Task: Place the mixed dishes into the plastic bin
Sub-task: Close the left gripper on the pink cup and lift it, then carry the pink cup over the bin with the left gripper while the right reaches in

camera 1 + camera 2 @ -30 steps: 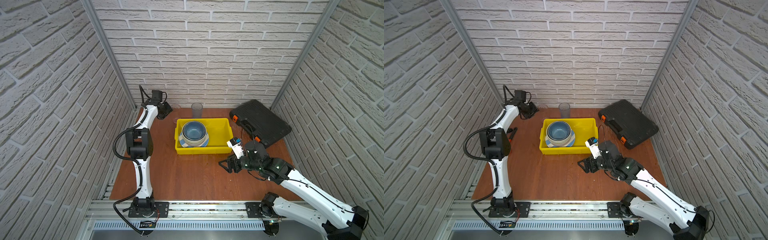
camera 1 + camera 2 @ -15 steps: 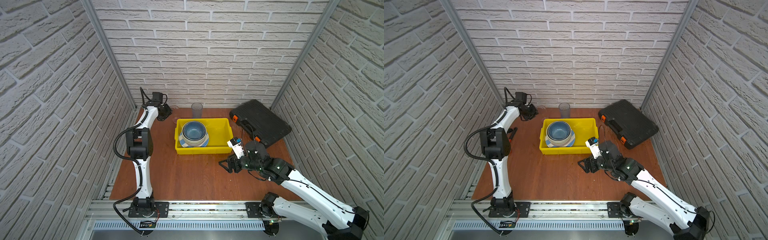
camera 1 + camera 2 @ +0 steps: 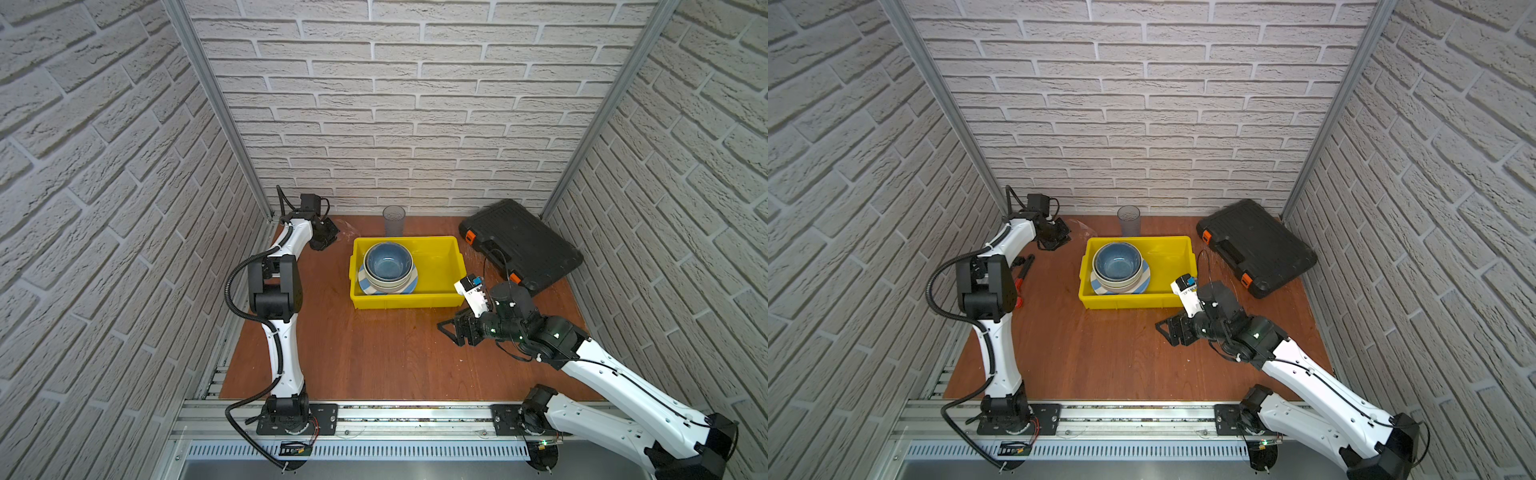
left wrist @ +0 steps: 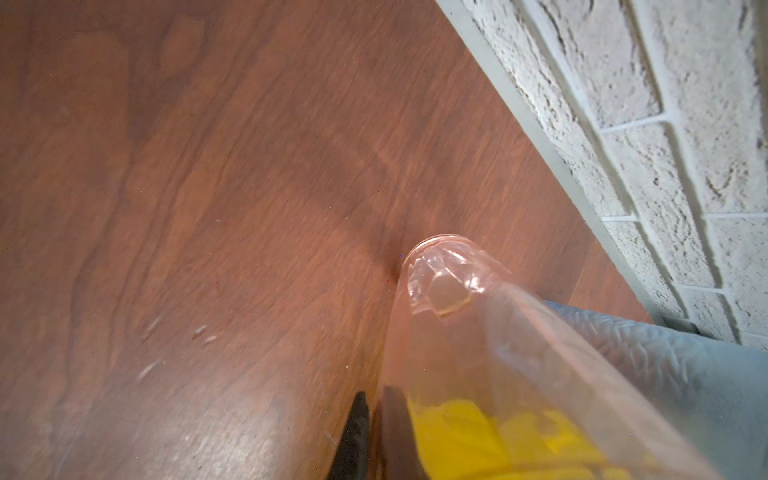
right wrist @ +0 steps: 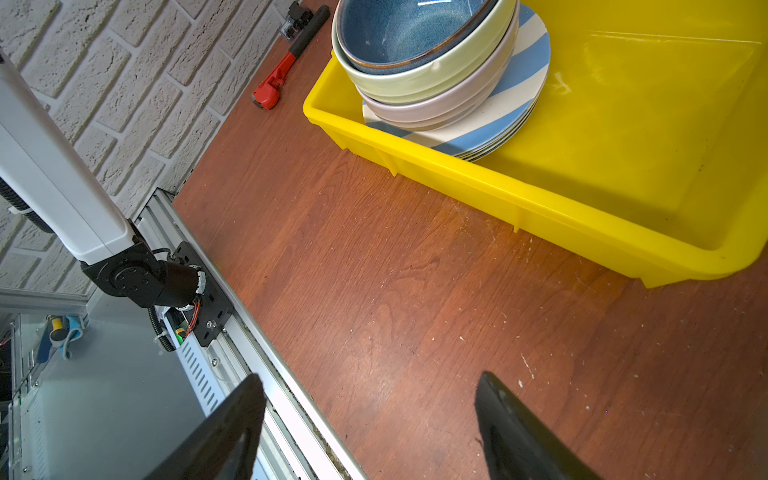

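1. Brick-pattern walls enclose a brown wooden table [image 3: 374, 353]. The yellow bin [image 3: 399, 301] sits at far centre, with a black case [image 3: 519, 245] to its right. A red-handled wrench [image 5: 286, 64] lies at the left edge.
2. Left gripper [image 4: 376, 395]: closed on the thin wall of a clear glass [image 4: 478, 353] in the far left corner, left of the bin. Whether the base touches the table cannot be told.
3. Right gripper [image 5: 374, 432]: jaws wide apart and empty, over bare table near the bin's near right corner.
4. Risk: the pinch takes only a smooth, thin wall. The glass may slip or swing on lifting and strike the bin rim or the bowls.
5. Risk: a second glass [image 3: 393, 220] stands upright just behind the bin's far wall. A low transfer path could topple it.
6. Bin contents, left half: stacked plates with a blue-striped plate [image 5: 525, 83] uppermost. On them sit a lavender bowl [image 5: 436, 108], a green bowl [image 5: 415, 79] and a blue bowl [image 5: 395, 29], nested. The right half is bare. Both glasses are outside the bin.
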{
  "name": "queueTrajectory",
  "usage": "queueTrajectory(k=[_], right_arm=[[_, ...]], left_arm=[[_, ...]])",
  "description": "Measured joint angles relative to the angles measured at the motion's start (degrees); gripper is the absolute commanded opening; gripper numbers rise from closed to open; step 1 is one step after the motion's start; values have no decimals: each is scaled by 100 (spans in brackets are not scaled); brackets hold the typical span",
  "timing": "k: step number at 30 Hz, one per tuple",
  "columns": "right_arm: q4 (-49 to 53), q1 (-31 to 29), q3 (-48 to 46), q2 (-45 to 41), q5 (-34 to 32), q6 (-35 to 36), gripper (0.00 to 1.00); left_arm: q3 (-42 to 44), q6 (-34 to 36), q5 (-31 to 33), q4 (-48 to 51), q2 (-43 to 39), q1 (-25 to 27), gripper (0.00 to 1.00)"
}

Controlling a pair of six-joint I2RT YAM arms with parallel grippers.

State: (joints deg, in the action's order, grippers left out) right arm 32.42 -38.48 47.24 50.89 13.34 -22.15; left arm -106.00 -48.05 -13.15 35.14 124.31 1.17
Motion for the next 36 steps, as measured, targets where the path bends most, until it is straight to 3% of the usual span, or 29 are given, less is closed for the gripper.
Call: queueTrajectory(k=[11, 23, 36], right_arm=[[-17, 0, 7, 57, 2, -13, 79], [-138, -2, 339, 431, 44, -94, 75], [-229, -46, 1198, 525, -269, -129, 69]], left_arm=[[304, 378, -11, 118, -675, -151, 0], [560, 1279, 470, 726, -2675, -57, 0], [807, 2120, 1543, 1733, -4118, 1060, 0]])
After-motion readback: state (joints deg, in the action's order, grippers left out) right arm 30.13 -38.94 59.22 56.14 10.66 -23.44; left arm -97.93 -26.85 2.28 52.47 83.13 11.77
